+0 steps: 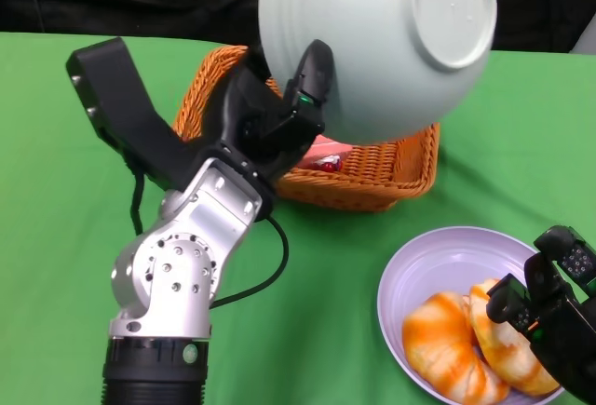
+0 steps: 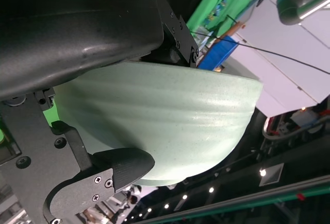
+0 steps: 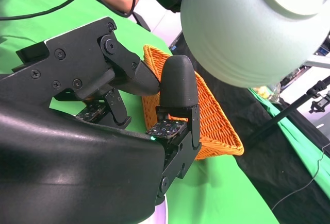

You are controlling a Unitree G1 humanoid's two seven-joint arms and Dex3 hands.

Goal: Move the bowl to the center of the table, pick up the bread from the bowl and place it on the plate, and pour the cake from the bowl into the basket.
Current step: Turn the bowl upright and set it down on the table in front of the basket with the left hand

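Bowl: the pale green bowl (image 1: pixel 377 42) is lifted off the desk and tipped far over, its base turned up toward the camera and its mouth facing down and away, toward the far side.
Left hand: the left hand (image 1: pixel 279 112) grasps the bowl at its near-left rim, fingers clamped on the wall; the left wrist view shows the ribbed outside of the bowl (image 2: pixel 165 121) pressed between the black fingers.
Basket: the orange wicker basket (image 1: pixel 391 172) sits at the far centre of the green desk (image 1: pixel 56 237), directly under the tipped bowl.
Key relation: the bowl's mouth hangs above the basket's opening, so whatever slides out falls into it; this is my reading of the tilt, since the mouth itself is hidden.
Cake: a small pink and red item (image 1: pixel 326 158) shows inside the basket just below the bowl's rim; it is likely the cake, though too little shows to be sure.
Plate: the lilac plate (image 1: pixel 419 270) lies near right, with the bread (image 1: pixel 447 344) on it.
Right hand: the right hand (image 1: pixel 554 307) rests at the plate's right edge, just beside the bread; fingers apart, holding nothing.
Nearer arm: the left, already holding the bowl.
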